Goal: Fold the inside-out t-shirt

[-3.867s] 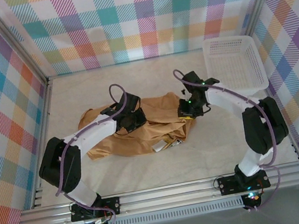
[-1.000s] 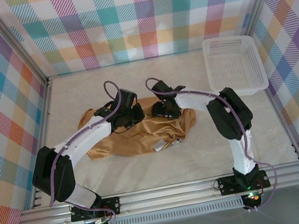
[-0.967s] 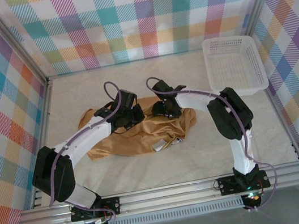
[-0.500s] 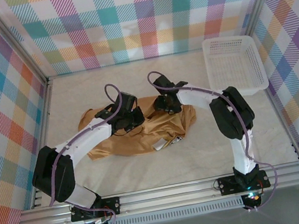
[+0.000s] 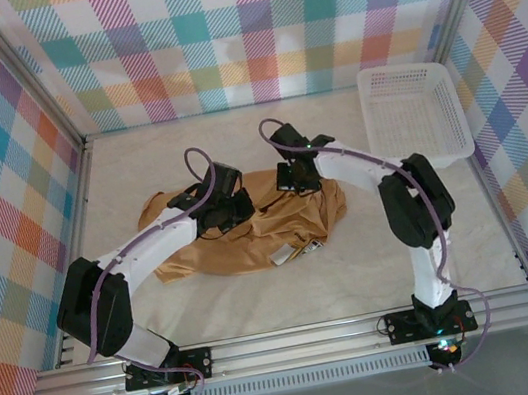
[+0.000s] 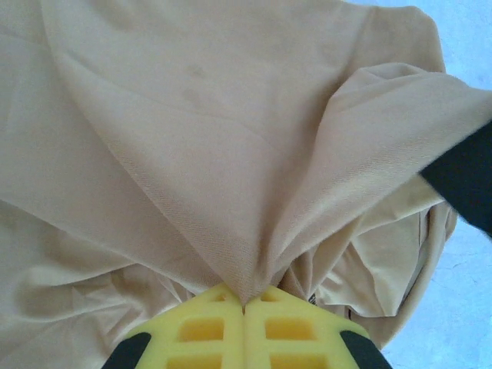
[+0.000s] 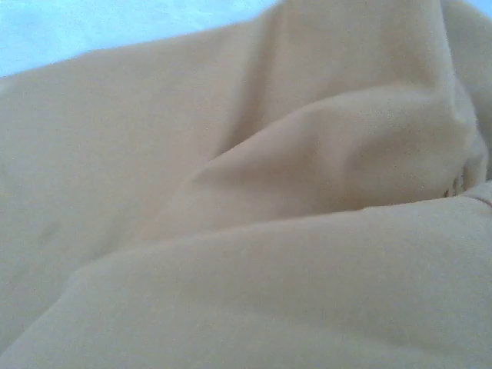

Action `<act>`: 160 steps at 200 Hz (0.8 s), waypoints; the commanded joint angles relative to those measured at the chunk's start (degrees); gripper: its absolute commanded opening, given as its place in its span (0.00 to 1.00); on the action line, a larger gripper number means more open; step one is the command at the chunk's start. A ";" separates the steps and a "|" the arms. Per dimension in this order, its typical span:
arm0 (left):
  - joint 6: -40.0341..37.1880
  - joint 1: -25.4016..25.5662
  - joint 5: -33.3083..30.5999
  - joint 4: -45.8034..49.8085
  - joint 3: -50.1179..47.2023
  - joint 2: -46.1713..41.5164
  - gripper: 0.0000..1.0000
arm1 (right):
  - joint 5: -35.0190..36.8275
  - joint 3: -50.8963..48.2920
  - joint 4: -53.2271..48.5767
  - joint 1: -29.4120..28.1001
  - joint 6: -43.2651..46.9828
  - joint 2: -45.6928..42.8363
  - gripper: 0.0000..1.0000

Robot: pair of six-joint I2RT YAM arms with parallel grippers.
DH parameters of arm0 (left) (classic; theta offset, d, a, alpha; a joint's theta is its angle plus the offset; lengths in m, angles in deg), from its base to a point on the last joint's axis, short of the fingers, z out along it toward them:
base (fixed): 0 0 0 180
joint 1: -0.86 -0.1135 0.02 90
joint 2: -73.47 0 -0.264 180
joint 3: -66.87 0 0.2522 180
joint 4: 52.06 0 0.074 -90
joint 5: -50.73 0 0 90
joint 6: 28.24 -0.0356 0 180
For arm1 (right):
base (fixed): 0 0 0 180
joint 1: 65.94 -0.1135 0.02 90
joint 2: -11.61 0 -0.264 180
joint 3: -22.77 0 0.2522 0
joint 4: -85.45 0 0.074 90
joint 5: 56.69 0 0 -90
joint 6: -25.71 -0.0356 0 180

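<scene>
The inside-out t-shirt (image 5: 250, 235) lies crumpled in a tan heap at mid-table, its small white label (image 5: 281, 253) near the front edge. My left gripper (image 5: 235, 207) sits on the shirt's upper middle. In the left wrist view its yellow fingers (image 6: 207, 330) are shut on a pinched ridge of the cloth (image 6: 192, 138), which fans out from the tips (image 6: 244, 304). My right gripper (image 5: 294, 180) is down on the shirt's far edge, shut. In the right wrist view tan fabric (image 7: 269, 231) lies close over the lens and hides the fingers.
A white mesh basket (image 5: 413, 117) stands at the back right corner. Plaid walls with metal rails enclose the pale table (image 5: 386, 258), which is bare to the right of and in front of the shirt.
My right gripper has slid a little back and to the left along the shirt's far edge and closed from open. The left gripper kept its grip and place.
</scene>
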 commanded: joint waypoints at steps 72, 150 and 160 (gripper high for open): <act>-2.75 -4.15 1.29 0.56 8.04 8.96 0.00 | -35.62 0.90 -5.51 9.35 2.12 -17.56 0.00; 1.15 -3.71 7.39 -8.74 1.92 6.85 0.00 | -37.38 -0.88 4.21 14.38 -3.76 -2.72 0.17; 1.52 -3.71 8.12 -10.13 1.98 7.36 0.00 | -34.38 -0.28 2.04 14.31 -2.48 -1.51 0.24</act>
